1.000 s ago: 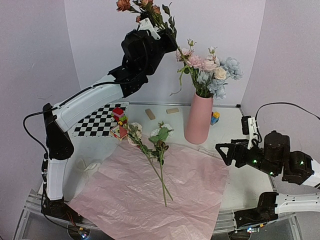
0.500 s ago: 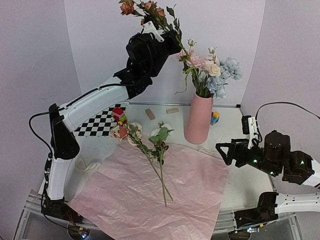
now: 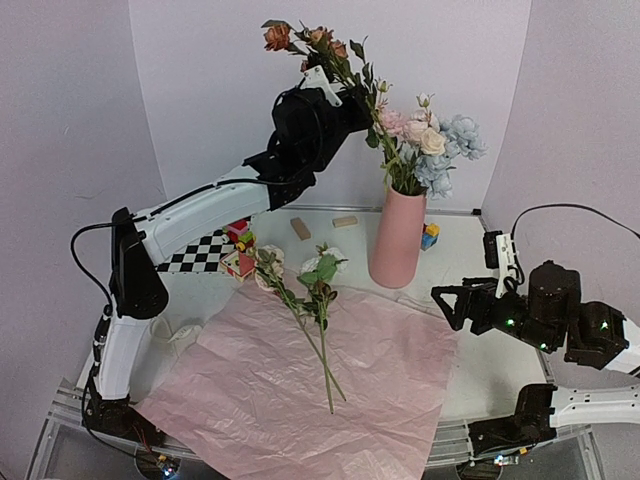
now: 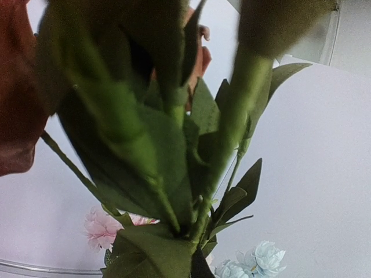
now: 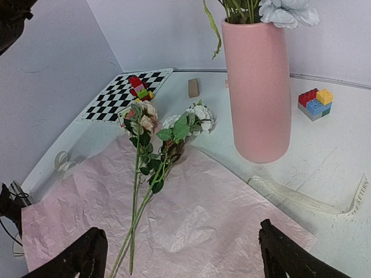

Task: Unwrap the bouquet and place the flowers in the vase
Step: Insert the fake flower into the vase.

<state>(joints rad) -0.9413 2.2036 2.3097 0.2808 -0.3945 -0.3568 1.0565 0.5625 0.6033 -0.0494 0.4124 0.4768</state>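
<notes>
My left gripper [image 3: 335,88] is raised high, shut on a stem of rusty-brown flowers [image 3: 300,38], just left of the blooms standing in the vase. The pink vase [image 3: 397,238] [image 5: 258,87] holds pink, cream and light blue flowers [image 3: 430,145]. In the left wrist view green stems and leaves [image 4: 174,174] fill the frame and hide the fingers. The bouquet is undone: its pink paper [image 3: 300,390] [image 5: 220,226] lies flat with two flower stems [image 3: 305,300] [image 5: 145,168] on it. My right gripper [image 3: 450,305] [image 5: 182,243] hangs open over the paper's right side.
A checkerboard mat [image 3: 195,250] lies at the back left with toy blocks [image 3: 238,250] at its corner. Two wooden blocks [image 3: 300,228] sit by the back wall, coloured bricks [image 3: 430,236] right of the vase. Cream ribbon [image 5: 301,197] lies in front of the vase.
The left arm has carried the rusty-brown flowers to the right, closer to the vase's blooms. The right arm has not moved.
</notes>
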